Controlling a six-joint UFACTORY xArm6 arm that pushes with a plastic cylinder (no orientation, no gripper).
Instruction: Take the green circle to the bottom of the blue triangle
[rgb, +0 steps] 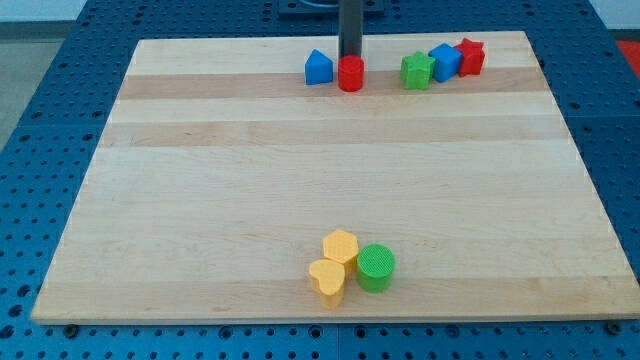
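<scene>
The green circle (376, 267) stands near the view's bottom, at mid-width, touching a yellow hexagon (341, 246). The blue triangle (318, 67) sits near the view's top, left of a red circle (350, 74). My tip (350, 57) is at the view's top, just behind the red circle and right of the blue triangle. It is far from the green circle.
A yellow heart (327, 281) lies beside the yellow hexagon, left of the green circle. At the view's top right, a green block (417, 70), a blue block (444, 61) and a red block (469, 56) sit in a row. The wooden board (200, 200) rests on a blue perforated table.
</scene>
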